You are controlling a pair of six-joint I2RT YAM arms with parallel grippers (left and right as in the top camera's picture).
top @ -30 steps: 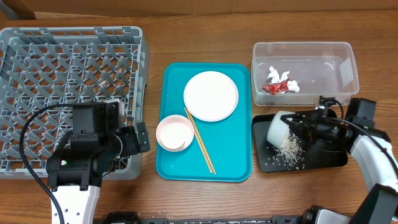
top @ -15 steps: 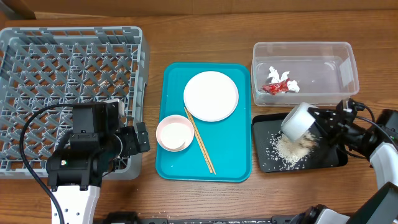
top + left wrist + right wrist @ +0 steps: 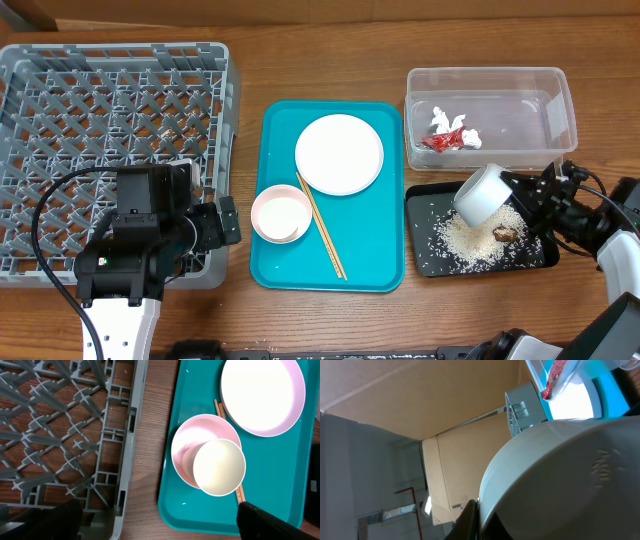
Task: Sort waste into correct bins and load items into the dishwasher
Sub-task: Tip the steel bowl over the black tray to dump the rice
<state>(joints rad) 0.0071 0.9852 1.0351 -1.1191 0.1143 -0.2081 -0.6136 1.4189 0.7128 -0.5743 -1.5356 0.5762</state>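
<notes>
Right fingers (image 3: 522, 192) are pinched on the rim of the white bowl (image 3: 479, 194), holding it tipped, mouth down toward the black tray (image 3: 418, 262); the right wrist view shows little but the bowl's pale underside, so the grip is read from overhead; under the mouth the rice (image 3: 462, 240) lies in a loose heap on the tray, the brown scrap (image 3: 505, 234) just beside it; so the step in hand is dumping food waste, and it looks all but done; behind the tray, the clear tub (image 3: 562, 92) already holds the red wrapper (image 3: 440, 142) and white paper (image 3: 452, 122); next move, I'd judge, is righting the emptied bowl and carrying it over the teal tray (image 3: 375, 272) to the grey rack (image 3: 110, 130), which calls for a firm pinch and height enough to clear the plate (image 3: 339, 153); the left fingers (image 3: 265, 520) are spread wide and empty, over the bench (image 3: 250, 60) at the rack's near corner, near the pink bowl (image 3: 281, 214) and chopsticks (image 3: 322, 230), none of them loaded yet; against a second ago, the bowl sat lower and further left with rice only starting to spill; now it's lifted, the heap is wider, the scrap has dropped out; the left arm hasn't budged.
</notes>
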